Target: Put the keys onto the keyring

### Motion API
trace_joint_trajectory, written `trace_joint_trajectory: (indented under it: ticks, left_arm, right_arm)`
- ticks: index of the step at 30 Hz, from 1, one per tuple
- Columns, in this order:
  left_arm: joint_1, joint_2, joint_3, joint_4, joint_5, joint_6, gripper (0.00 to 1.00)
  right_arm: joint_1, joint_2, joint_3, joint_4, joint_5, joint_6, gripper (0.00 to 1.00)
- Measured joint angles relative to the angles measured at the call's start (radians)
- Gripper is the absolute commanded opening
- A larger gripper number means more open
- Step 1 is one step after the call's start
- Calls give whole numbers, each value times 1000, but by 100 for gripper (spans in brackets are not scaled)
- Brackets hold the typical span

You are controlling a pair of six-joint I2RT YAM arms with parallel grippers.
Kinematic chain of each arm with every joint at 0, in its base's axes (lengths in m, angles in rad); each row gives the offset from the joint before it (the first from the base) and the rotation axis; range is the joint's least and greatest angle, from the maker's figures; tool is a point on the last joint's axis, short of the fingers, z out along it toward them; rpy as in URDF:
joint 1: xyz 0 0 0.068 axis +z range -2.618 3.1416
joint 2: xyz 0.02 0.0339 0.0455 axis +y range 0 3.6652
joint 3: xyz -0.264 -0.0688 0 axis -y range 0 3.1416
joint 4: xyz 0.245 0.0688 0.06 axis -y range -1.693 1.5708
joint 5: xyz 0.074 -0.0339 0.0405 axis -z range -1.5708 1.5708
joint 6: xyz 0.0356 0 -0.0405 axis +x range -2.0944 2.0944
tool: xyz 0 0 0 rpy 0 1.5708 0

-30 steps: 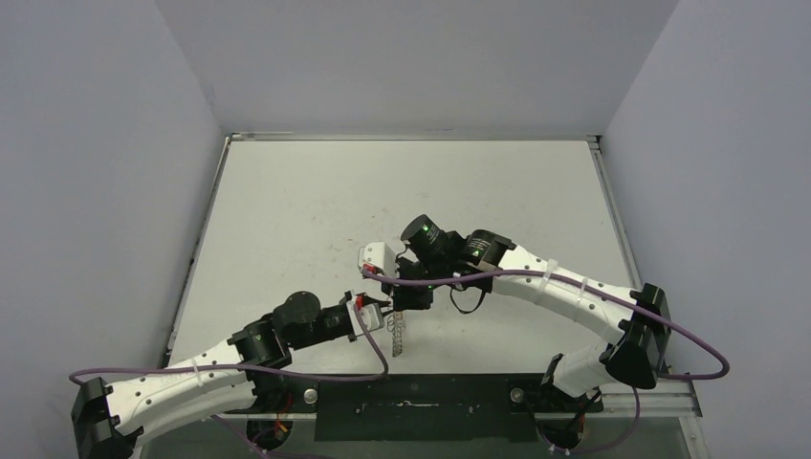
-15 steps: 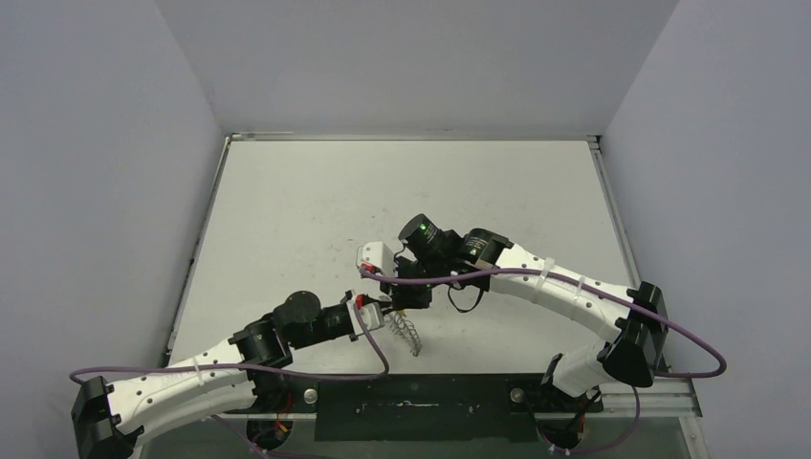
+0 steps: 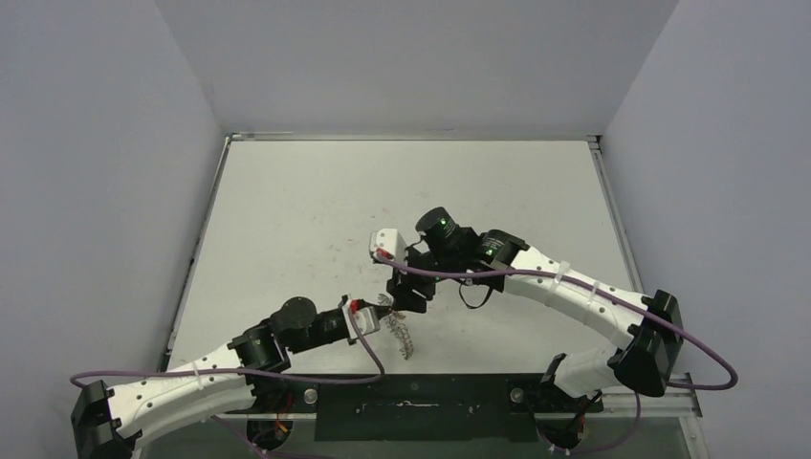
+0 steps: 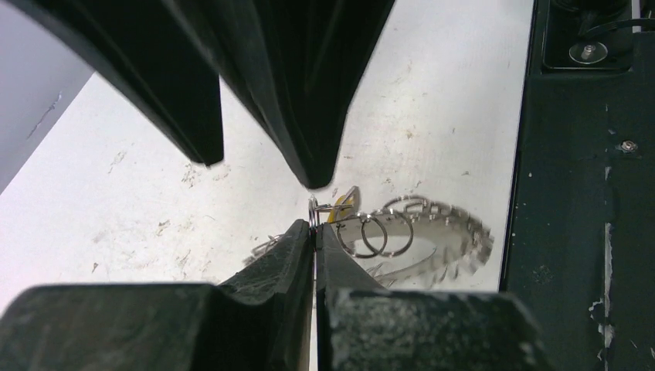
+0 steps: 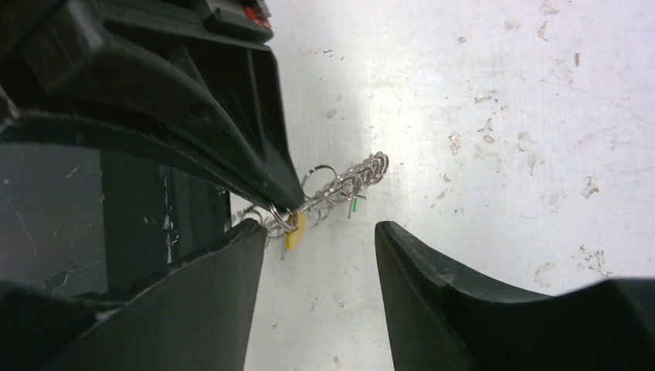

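many small wire loops rim the flat silver keyring [image 4: 442, 236].

A white, scuffed surface [image 3: 287, 210] is lying under soft, even light. Plain grey-violet walls are rising at its left [image 3: 96, 191], far [image 3: 411, 57] and right [image 3: 717, 143] edges. A thin metal rail [image 3: 411, 137] is running along its far edge, and a black plate [image 3: 411, 406] is sitting along its near edge.
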State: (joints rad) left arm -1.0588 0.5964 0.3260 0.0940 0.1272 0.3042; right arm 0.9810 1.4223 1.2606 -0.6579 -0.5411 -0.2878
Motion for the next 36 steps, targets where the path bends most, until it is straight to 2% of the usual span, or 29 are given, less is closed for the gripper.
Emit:
trace_joint_trajectory:
  ticks: [6,12,16,20,24,27,36]
  left_arm:
    - [0,-82,-124,130,-1,-24,0]
    - [0,-132,-237,342,1,-67,0]
    - [0,-142,-267,448,8,-85,0]
    - [0,-151,-270,503,14,-92,0]
    - [0,-157,-270,526,15,-92,0]
    - [0,-159,-271,537,16,-92,0]
    - [0,-159,-272,534,19,-92,0]
  right_arm:
    - [-79,-113,-139,130,-95,20,60]
    - [-85,-143,-197,213,-189,14,56]
    - [-86,-143,-232,237,-237,6,44]
    - [-90,-143,-237,250,-266,-5,39]
    - [-97,-143,-240,258,-280,-15,13]
    - [-97,-141,-245,260,-288,-19,0]
    - [-99,-116,-245,261,-299,-29,0]
